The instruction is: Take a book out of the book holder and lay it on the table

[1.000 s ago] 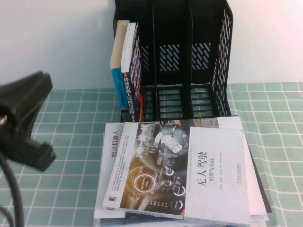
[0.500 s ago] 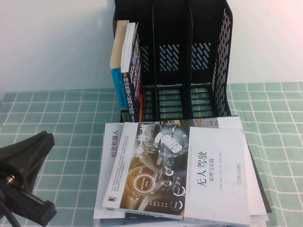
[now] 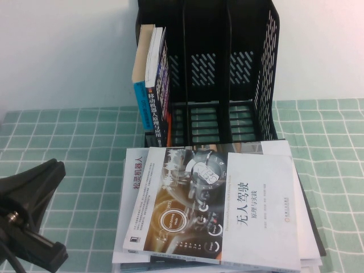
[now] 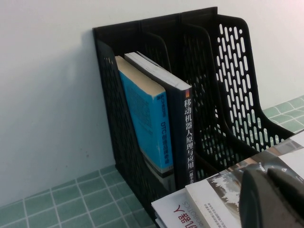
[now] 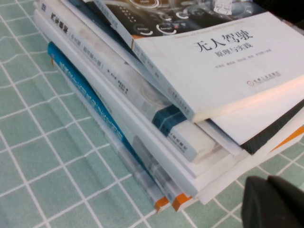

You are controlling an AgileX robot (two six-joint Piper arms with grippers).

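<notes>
The black three-slot book holder [image 3: 250, 74] stands at the back against the wall. Its left slot holds two upright books: a blue-spined one [image 3: 142, 68] and a dark one [image 3: 161, 96]; both show in the left wrist view, blue [image 4: 145, 118] and dark [image 4: 187, 137]. The other two slots are empty. My left gripper [image 3: 48, 173] is raised at the front left, shut and empty, beside a stack of books; its fingertips [image 4: 273, 199] point toward the holder. My right gripper [image 5: 273, 204] is shut and empty, low beside the stack; it is out of the high view.
A stack of several books [image 3: 227, 205] lies flat in front of the holder, topped by a white and dark cover [image 5: 213, 61]. Green checked cloth [image 3: 85, 142] covers the table, with free room on the left and right of the stack.
My left arm dropped down and back toward the front left corner a second ago, then stayed still. The books have not moved.
</notes>
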